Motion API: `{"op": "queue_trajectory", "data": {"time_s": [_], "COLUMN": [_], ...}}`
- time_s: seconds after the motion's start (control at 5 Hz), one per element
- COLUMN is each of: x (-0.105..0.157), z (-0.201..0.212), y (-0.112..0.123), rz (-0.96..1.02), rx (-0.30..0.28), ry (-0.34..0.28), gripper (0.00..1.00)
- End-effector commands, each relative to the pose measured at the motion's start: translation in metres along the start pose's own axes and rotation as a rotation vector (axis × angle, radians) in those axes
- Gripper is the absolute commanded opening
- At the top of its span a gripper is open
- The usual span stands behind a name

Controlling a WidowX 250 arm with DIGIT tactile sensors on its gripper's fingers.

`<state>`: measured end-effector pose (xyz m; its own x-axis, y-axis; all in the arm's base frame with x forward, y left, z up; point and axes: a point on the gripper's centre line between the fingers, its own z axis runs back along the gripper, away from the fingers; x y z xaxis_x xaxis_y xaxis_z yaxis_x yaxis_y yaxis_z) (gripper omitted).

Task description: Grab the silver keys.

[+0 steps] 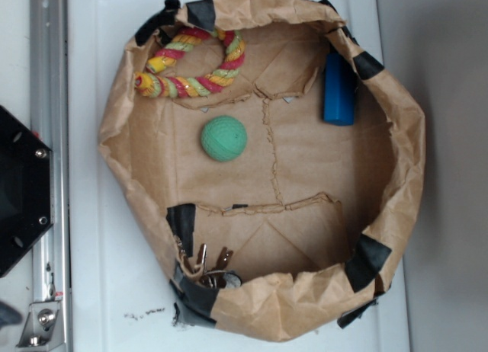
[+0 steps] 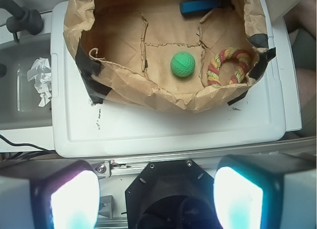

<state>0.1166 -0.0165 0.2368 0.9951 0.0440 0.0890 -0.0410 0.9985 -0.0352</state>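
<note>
One bunch of silver keys (image 1: 207, 270) lies at the bottom-left of the exterior view, tucked inside the brown paper bin (image 1: 396, 139) against its wall, just beside a strip of black tape (image 1: 183, 219). At least two key blades point up from a ring; the exact key count cannot be told. In the wrist view only a thin loop at the bin's left inner wall could be them, too small to confirm.

One green ball (image 1: 224, 138) sits near the middle of the bin floor, well apart from the keys, and is bigger than the bunch. One rope toy (image 1: 194, 66), striped red, yellow and green, curls in an arc at the upper left, near the ball but not touching it. One blue bar (image 1: 339, 89) stands against the upper-right wall, well apart from everything else. Several black tape patches dot the bin rim.

The bin rests on one white tray (image 1: 95, 291), beside a metal rail (image 1: 47, 100) on the left.

One gripper (image 2: 156, 199) shows in the wrist view: two fingers (image 2: 74, 201), blurred and glowing at the bottom edge, are spread wide with nothing between them. It hangs outside the bin, over the rail side, well apart from the keys. One crumpled white paper (image 2: 40, 80) lies left of the tray.
</note>
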Motion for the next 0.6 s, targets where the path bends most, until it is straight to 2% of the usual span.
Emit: {"op": "queue_trajectory", "data": {"time_s": [0.0, 0.4], "x": [0.0, 0.092], "z": [0.0, -0.019], "y": [0.0, -0.015], "rz": [0.0, 0.076], "rx": [0.0, -0.044], "ry": [0.0, -0.051], "gripper": [1.0, 1.0]}}
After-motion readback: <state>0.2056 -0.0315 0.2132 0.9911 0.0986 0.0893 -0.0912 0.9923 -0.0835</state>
